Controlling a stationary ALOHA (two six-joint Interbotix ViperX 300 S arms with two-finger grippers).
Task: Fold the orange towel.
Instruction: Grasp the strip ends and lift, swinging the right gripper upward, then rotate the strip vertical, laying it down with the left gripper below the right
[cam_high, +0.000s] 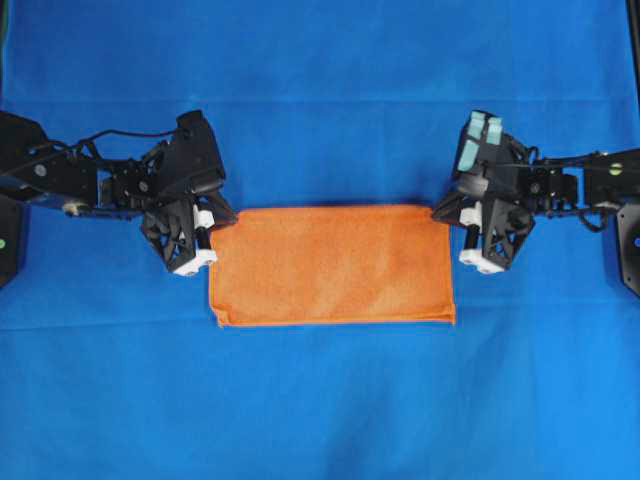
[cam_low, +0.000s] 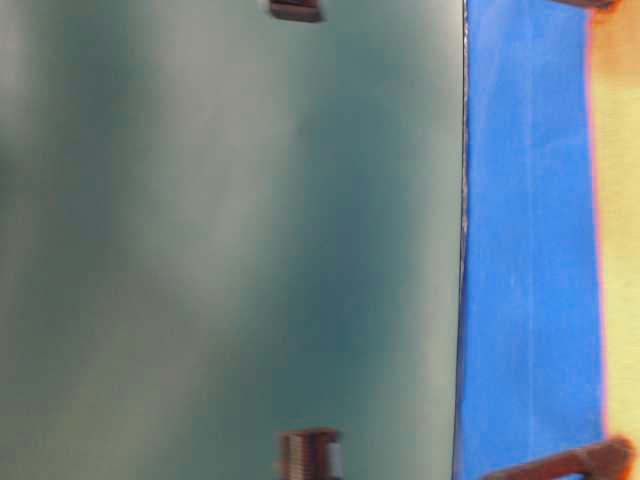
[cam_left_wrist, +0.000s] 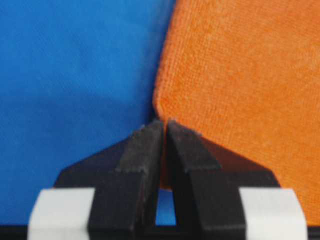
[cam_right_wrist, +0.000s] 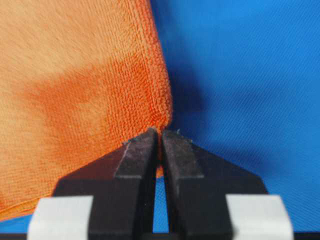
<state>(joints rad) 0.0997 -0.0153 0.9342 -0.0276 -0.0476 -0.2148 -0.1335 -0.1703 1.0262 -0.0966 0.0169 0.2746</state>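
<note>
The orange towel (cam_high: 335, 265) lies flat on the blue cloth as a wide rectangle, with an open double edge along its near side. My left gripper (cam_high: 215, 222) is at the towel's far left corner. In the left wrist view that gripper (cam_left_wrist: 165, 122) is shut on the corner of the orange towel (cam_left_wrist: 240, 75), with cloth pinched between the black pads. My right gripper (cam_high: 440, 212) is at the far right corner. In the right wrist view that gripper (cam_right_wrist: 160, 131) is likewise shut on the tip of the orange towel (cam_right_wrist: 75, 90).
A blue cloth (cam_high: 320, 90) covers the whole table around the towel. Both black arms reach in from the left and right edges. The table-level view is blurred and turned sideways: a grey-green wall (cam_low: 230, 240), a blue strip (cam_low: 530, 250) and the towel's orange edge (cam_low: 622, 250).
</note>
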